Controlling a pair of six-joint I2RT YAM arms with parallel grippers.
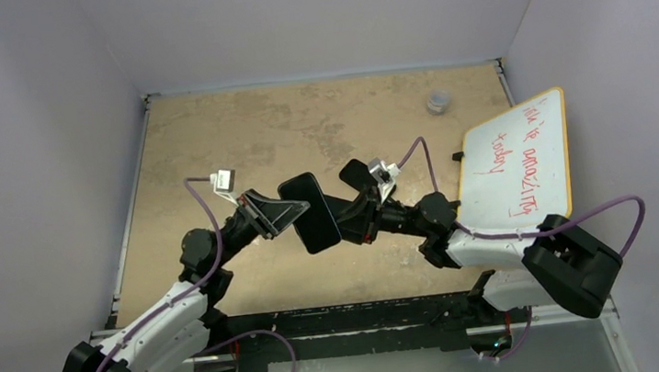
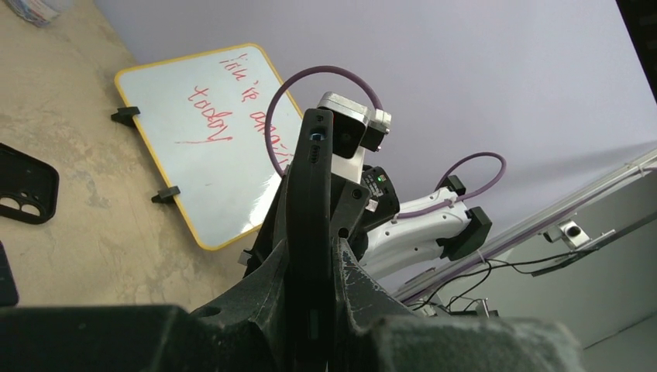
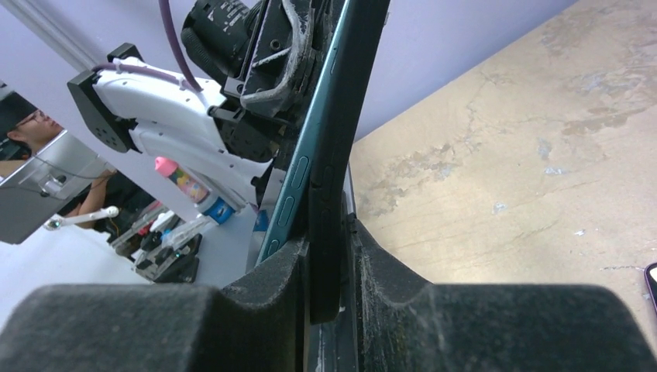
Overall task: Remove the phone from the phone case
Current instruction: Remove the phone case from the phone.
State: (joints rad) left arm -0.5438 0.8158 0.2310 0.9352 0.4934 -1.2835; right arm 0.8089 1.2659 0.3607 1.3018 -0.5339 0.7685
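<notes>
Two arms rise from the near edge and meet over the middle of the table (image 1: 301, 124), one phone (image 1: 311, 197) held in the air between them, clear of the surface. The left gripper (image 1: 294, 210) pinches it from the left: in the left wrist view its two fingers (image 2: 263, 287) press on both faces of the dark slab, seen edge-on. The right gripper (image 1: 340, 218) has the opposite side, its jaws closed on the black phone case (image 3: 329, 178). Its two pads (image 3: 387, 279) are snug against it, and the phone's teal side with its buttons shows just beside the case edge. The phone is out of the case, at least along that edge.

Past the grip, a second black case (image 2: 27, 184) lies flat on the table, camera cut-outs up. To the right, one yellow-framed whiteboard (image 1: 517, 162) with red writing. Farthest back, one small grey round object (image 1: 437, 101), too small to name.
</notes>
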